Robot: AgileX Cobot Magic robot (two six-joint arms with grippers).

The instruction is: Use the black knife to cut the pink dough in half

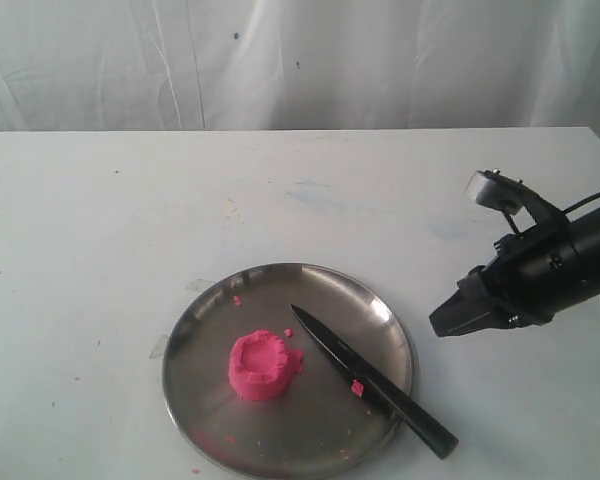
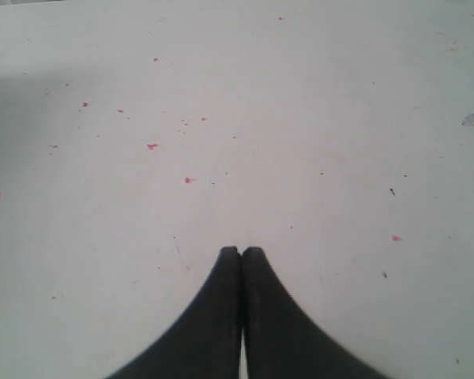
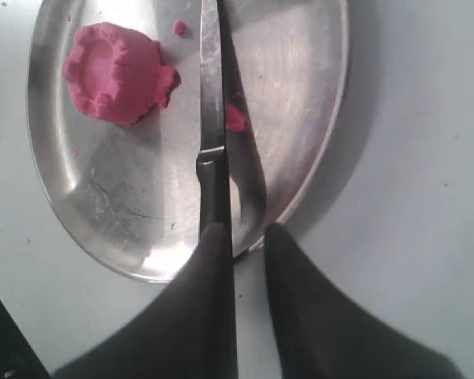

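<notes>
- The white table (image 1: 130, 220) fills the scene, its top marked with faint smudges
- The right arm reaches in from the right edge of the exterior view. The right gripper (image 1: 452, 322) hangs above bare table just beside the plate, well clear of the knife. In the right wrist view its two fingers (image 3: 213, 300) stand a narrow gap apart with nothing between them
- The left gripper (image 2: 242, 251) appears only in the left wrist view, over bare table, with its jaws pressed together on nothing
- The round steel plate (image 1: 380, 310) sits on the near part of the table, towards the middle
- The black knife (image 1: 370, 380) lies slanted across the right half of the plate. Its tip points towards the plate's middle and its handle runs out over the rim
- The pink dough (image 1: 263, 364) rests on the plate left of the blade, close to it but apart, one whole round lump with a dented top
- A small pink bit (image 1: 357, 387) sits by the blade
- Tiny pink crumbs (image 2: 151, 145) dot the table under the left gripper
</notes>
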